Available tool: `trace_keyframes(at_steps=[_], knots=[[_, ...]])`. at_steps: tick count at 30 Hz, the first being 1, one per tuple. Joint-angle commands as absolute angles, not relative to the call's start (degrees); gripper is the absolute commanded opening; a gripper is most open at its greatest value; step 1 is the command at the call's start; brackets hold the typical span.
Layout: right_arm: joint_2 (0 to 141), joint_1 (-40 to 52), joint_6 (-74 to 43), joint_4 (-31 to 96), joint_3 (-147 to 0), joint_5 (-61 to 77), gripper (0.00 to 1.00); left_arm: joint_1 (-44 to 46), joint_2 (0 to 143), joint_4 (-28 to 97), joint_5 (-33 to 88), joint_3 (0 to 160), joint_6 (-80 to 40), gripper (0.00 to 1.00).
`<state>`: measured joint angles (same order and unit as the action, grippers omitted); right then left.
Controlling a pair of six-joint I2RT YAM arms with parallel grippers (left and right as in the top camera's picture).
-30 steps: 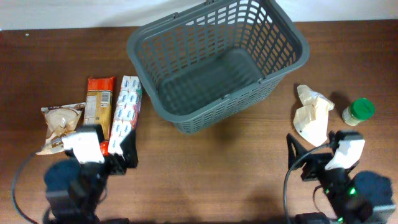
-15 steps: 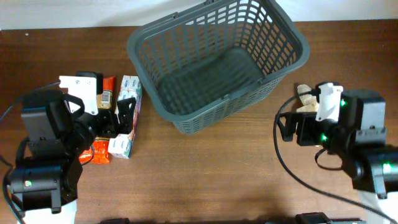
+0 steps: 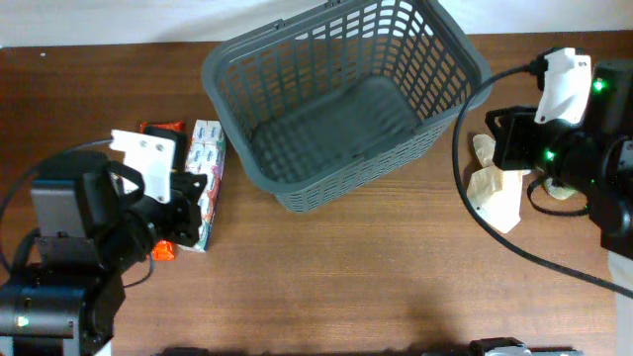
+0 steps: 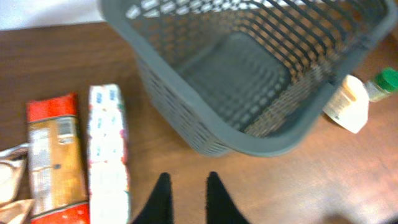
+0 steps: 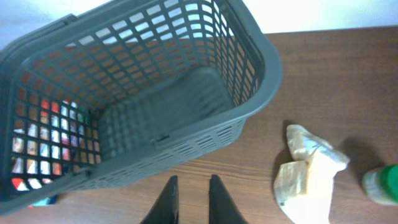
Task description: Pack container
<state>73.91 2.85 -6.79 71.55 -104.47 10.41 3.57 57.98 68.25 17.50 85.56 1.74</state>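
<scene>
The container (image 3: 336,178) is a large dark grey slotted basket standing at the back centre of the brown table, with nothing inside it; it also fills the top of the left wrist view (image 4: 249,140) and the right wrist view (image 5: 267,68). My left gripper (image 3: 191,220) hovers over the groceries to its left, jaws open and holding nothing (image 4: 186,177). On the other side, my right gripper (image 3: 504,138) hangs just off the container's right end, also open and holding nothing (image 5: 191,180).
A white-and-blue carton (image 3: 206,158) and a red-orange packet (image 4: 56,155) lie side by side left of the container. A cream paper bag (image 3: 499,183) and a green-lidded jar (image 5: 382,183) sit to its right. A crumpled bag (image 4: 9,186) lies at the far left.
Both arms have swung up from the near edge toward the container. Both grippers are open, holding nothing.
</scene>
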Motion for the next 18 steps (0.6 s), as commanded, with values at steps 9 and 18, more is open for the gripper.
trace_keyframes(at_steps=[9, 18], knots=[[83.11, 2.55, -9.96, 67.0, -105.34, 9.91, 0.04, 25.1, 61.41, 70.04, 17.1, 88.64, -0.12, 0.01], [86.65, 2.59, -10.94, 62.78, -105.34, 9.91, 0.04, 43.05, 73.69, 75.31, 6.31, 91.07, 1.85, 0.02]])
